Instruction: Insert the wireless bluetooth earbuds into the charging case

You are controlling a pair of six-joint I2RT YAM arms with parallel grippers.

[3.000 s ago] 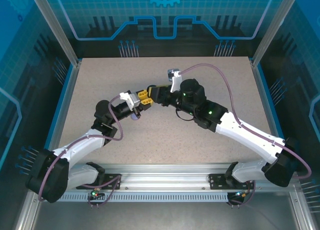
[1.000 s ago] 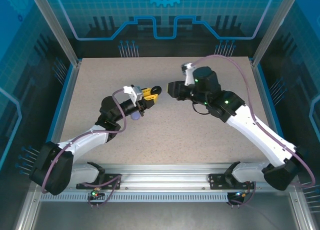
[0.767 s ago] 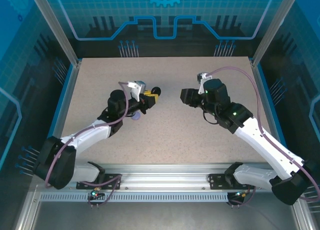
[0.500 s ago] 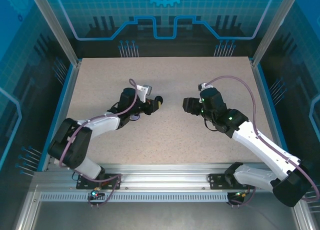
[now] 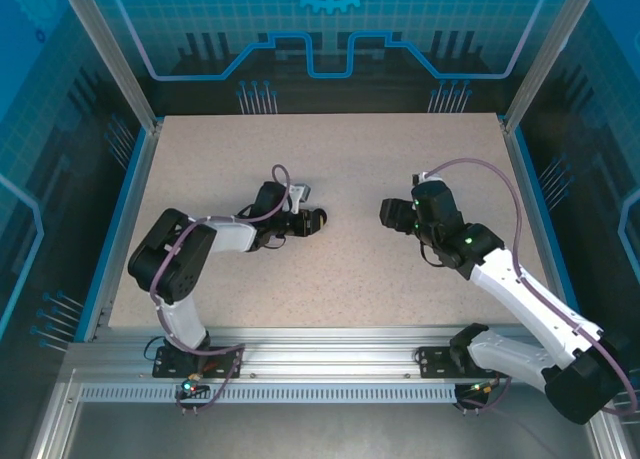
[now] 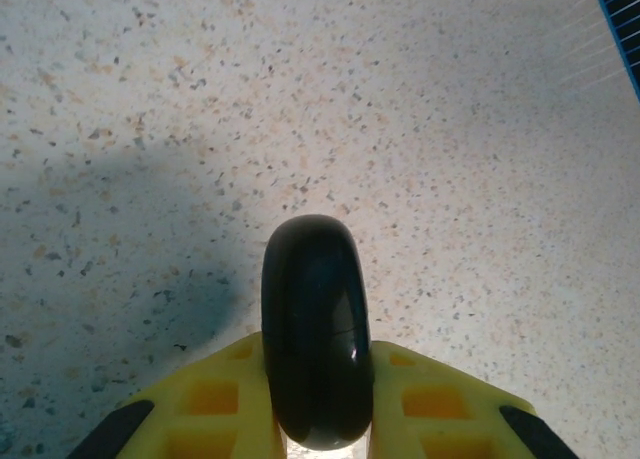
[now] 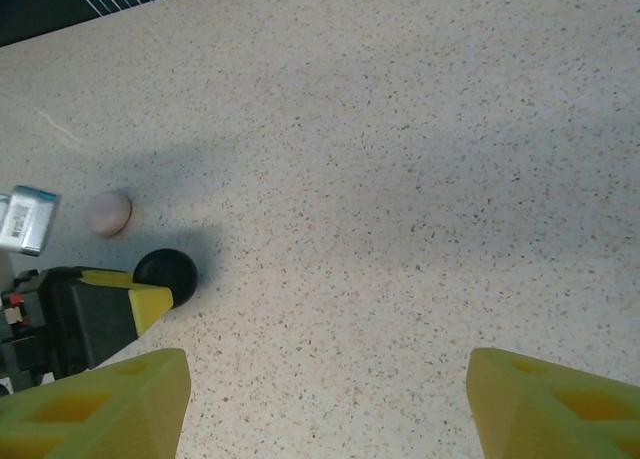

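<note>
Left arm (image 5: pixel 228 235) folded low, left gripper (image 6: pixel 316 369) clamped on black round case (image 6: pixel 314 289), right gripper (image 7: pixel 330 399) hovering, spread wide

Black glossy round charging case (image 6: pixel 315 359), w/ seam line, upright on edge, clamped in left gripper (image 5: pixel 311 222)

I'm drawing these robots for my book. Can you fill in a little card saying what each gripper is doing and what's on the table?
left gripper: shut on the black case, held edge-on
right gripper: open, nothing between its fingers
table: speckled; a small pale round thing lies near the left gripper
arms: apart, grippers facing each other
</note>
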